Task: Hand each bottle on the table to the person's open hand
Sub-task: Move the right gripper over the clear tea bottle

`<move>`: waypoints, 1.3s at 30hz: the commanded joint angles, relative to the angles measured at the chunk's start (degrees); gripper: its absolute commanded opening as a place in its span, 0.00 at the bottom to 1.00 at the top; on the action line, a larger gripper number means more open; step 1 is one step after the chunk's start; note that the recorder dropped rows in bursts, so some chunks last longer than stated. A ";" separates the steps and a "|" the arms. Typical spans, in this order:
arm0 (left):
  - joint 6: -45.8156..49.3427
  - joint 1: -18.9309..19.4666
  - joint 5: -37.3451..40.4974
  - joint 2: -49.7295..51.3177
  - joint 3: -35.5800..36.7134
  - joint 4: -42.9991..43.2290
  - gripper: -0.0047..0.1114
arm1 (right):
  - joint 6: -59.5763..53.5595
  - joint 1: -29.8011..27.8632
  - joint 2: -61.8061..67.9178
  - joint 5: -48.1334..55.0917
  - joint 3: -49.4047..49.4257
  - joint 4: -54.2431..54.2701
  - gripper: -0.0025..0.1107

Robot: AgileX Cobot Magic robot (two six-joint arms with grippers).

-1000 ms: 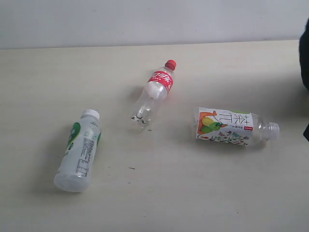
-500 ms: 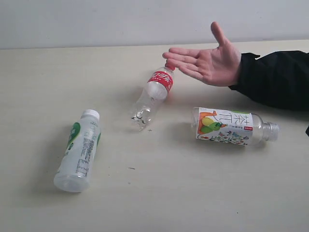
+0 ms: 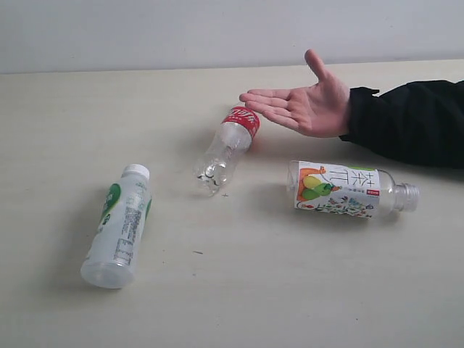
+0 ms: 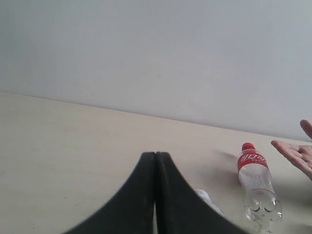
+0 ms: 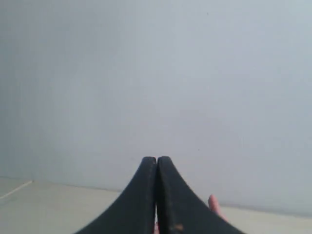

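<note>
**Exterior view:** three bottles lie on their sides on the pale table (image 3: pixel 290 290). A white-green bottle (image 3: pixel 117 226) lies at left, a clear red-labelled bottle (image 3: pixel 228 145) in the middle and a fruit-labelled bottle (image 3: pixel 341 190) at right. The person's open hand (image 3: pixel 304 105), palm up on a black sleeve (image 3: pixel 409 119), hides the middle bottle's cap.

**Left wrist view:** left gripper (image 4: pixel 155 158), jaws pressed together and empty.

**Right wrist view:** right gripper (image 5: pixel 156 163), jaws likewise closed on nothing, before a pale wall (image 5: pixel 156 73).
</note>
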 commanded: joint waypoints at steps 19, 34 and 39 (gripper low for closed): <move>0.04 -0.22 -0.26 -0.32 0.00 0.19 0.04 | 30.42 -0.23 52.31 2.82 -32.47 -109.21 0.02; 0.04 -0.22 -0.26 -0.32 0.00 0.19 0.04 | 48.70 -0.10 61.84 50.07 -46.81 -114.24 0.02; 0.04 -0.22 -0.26 -0.32 0.00 0.19 0.04 | 28.31 -0.10 67.39 51.69 -47.24 -92.95 0.02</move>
